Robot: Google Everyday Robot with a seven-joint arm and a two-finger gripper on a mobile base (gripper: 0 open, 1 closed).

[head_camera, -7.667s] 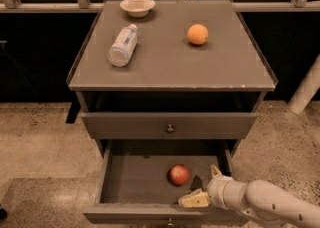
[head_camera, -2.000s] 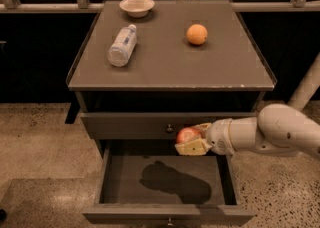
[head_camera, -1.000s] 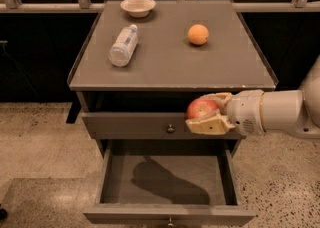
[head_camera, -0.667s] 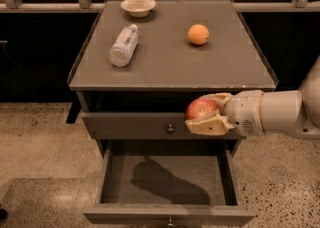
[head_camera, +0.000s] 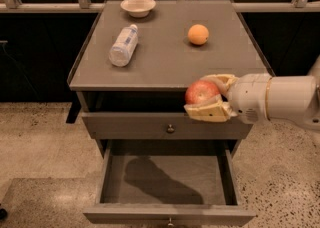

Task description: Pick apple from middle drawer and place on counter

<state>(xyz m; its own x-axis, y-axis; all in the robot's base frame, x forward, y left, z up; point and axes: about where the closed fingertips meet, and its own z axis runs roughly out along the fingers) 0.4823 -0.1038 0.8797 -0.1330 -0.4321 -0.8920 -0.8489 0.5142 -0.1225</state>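
Observation:
My gripper (head_camera: 209, 97) comes in from the right on a white arm and is shut on the red apple (head_camera: 201, 92). It holds the apple in the air just in front of the counter's front edge, at about the counter's height. The counter (head_camera: 165, 52) is the cabinet's flat grey top. The middle drawer (head_camera: 170, 177) is pulled open below; its grey floor is bare and carries the arm's shadow.
On the counter lie a plastic bottle (head_camera: 123, 45) on its side, a white bowl (head_camera: 138, 6) at the back and an orange (head_camera: 198, 34). A shut drawer front with a knob (head_camera: 170, 129) sits above the open drawer. A railing runs behind the cabinet.
The apple was lifted out of the middle drawer and has risen to the counter's front edge. Over the last second the gripper has moved slightly up.

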